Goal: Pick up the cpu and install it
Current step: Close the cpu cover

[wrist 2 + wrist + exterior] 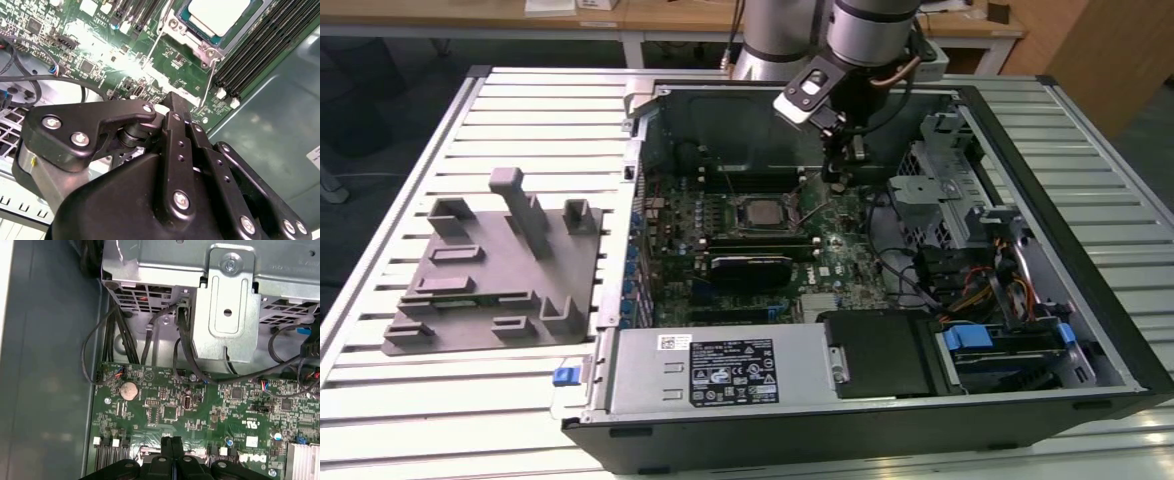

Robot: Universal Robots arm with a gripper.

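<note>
a: tool (175,102) up close, its fingers pressed together on nothing. where's our cpu?

b: we see the cpu (220,12) lying in its socket (192,37) on the motherboard (165,65), near the tool. we can't tell whether it's locked down.

Black label (731,372) on power supply (654,385), white sticker (674,341) beside it, print illegible

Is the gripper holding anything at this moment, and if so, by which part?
Nothing is held. The gripper is shut and empty above the motherboard. The cpu lies in the socket, apart from it.
</note>
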